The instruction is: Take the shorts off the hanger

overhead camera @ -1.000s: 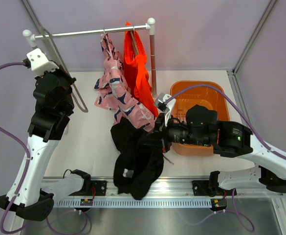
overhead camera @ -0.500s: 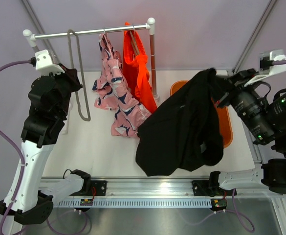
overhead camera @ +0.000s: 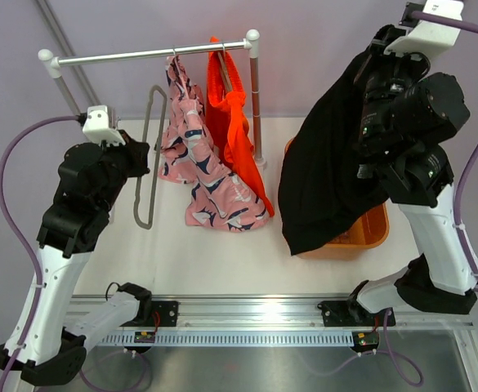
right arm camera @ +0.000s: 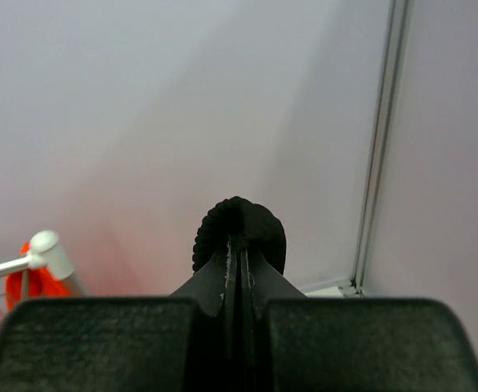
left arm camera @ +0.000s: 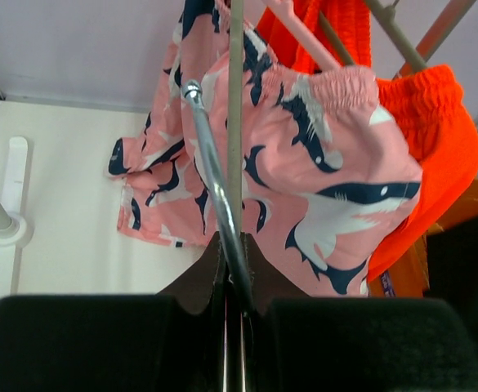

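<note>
Dangling from my right pincer [right arm camera: 239,249], which is clamped tight on a ribbed edge, the plain black cloth shorts [overhead camera: 320,188] hang above the orange plastic basket [overhead camera: 368,235]: one pair off, not yet dropped. My left pincer [left arm camera: 232,273] pinches the bare grey hanger [left arm camera: 214,192] by its metal hook. The pink shark-print shorts [overhead camera: 210,184] and bright orange shorts [overhead camera: 232,122] hang from the silver rail [overhead camera: 124,56], so two are left. I can't make out their clips, and the basket's inside is mostly hidden.

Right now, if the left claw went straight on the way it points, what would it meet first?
Probably the pink shorts, hanging right ahead of the left claw and its held hanger; depth is unclear.
</note>
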